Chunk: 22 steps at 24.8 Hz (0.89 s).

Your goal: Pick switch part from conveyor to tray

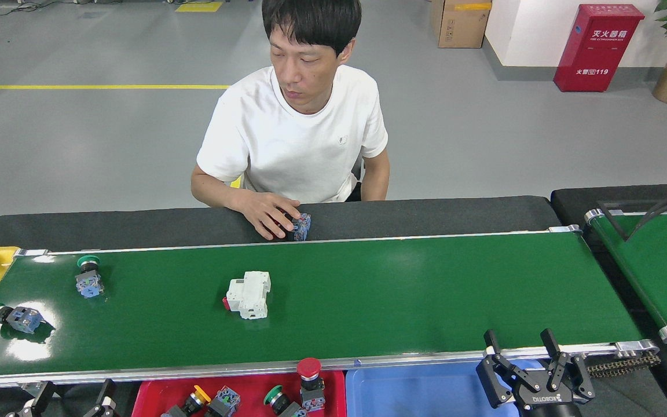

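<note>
Hovering open-fingered at the near rail, the right end effector [523,350] is well apart from the white switch part [248,295] mid-conveyor [426,289]. Left end effector [70,397] also open, beside the red tray [148,399]. Red cabinet [597,46] reads "119".

Belt [403,289]: glossy dark green, silver side rails, runs left-right across my view. Three parts on it. White breaker-type block [248,295] with a red tab on its left end, lying flat left of centre. Green-cap pushbutton [88,277] lying on its side near the far left, blue-grey contact block at its base. Second green-cap pushbutton [12,317] on its side at the left end, cap pointing left. Red tray [154,394] just below the belt's near rail, partly cut off by the frame; it holds a red mushroom button [311,379] upright, plus yellow [195,398] and green [275,398] ones lying down.
</note>
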Each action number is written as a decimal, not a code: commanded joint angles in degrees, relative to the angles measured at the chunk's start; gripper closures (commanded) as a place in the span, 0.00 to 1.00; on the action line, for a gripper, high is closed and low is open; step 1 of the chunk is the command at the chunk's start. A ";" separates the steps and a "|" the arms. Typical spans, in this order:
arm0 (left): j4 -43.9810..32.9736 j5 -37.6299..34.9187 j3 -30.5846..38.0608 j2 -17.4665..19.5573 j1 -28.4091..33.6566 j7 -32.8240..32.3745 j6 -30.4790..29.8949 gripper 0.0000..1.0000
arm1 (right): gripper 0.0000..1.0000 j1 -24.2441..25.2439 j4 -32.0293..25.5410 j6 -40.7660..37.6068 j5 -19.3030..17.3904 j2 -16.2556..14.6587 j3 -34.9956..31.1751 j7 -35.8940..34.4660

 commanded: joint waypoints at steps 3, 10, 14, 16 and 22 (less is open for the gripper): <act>3.26 -3.16 -2.07 0.86 -4.80 -0.37 0.29 0.00 | 0.01 -0.27 -0.80 -0.33 0.02 -0.04 0.30 -0.30; 2.21 -3.34 -6.02 1.21 -4.63 -0.01 -1.03 0.00 | 0.01 -0.09 0.25 -0.77 -0.42 -0.83 0.30 -0.39; 2.47 -5.97 -10.07 1.21 -7.26 -0.28 0.90 0.00 | 0.01 -0.18 0.34 -0.86 -0.51 -1.09 0.30 -0.39; 3.79 -10.02 -11.30 1.04 -9.64 -0.28 3.54 0.00 | 0.01 -0.09 0.34 -0.86 -0.51 -1.27 0.30 -0.39; 9.06 -11.60 -13.32 1.04 -13.33 -0.37 5.82 0.00 | 0.01 -0.18 0.25 -0.86 -0.60 -1.27 0.30 -0.04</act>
